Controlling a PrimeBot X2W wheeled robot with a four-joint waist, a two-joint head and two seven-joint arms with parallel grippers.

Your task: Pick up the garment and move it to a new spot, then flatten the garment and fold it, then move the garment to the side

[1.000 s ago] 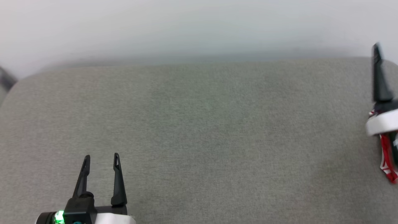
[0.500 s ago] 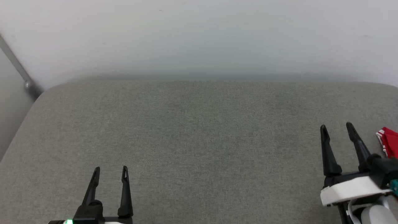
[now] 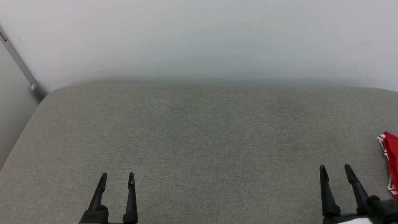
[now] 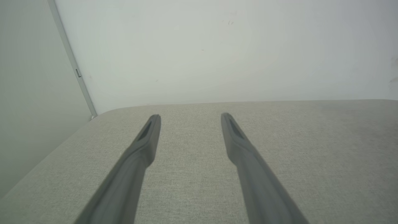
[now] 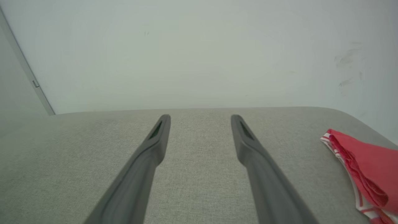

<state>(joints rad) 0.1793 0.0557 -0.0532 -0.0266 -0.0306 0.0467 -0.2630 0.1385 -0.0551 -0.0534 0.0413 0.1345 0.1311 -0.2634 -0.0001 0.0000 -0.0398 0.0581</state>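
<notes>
Garment lies just right of the right hand, lengthwise alongside its fingers; left hand well apart, both spread wide, empty.

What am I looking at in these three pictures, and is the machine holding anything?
It is a two-armed robot at a grey fabric-covered surface against a pale wall. One picture looks down from its head: the left tool at lower left, the right tool at lower right, each a pair of long dark fingers. The other two come from cameras on the wrists, looking along each tool's own fingers. Both tools are open and hold nothing. A red garment with red-and-white striped trim lies at the far right of the surface, beside the right tool, clear of its fingers.
</notes>
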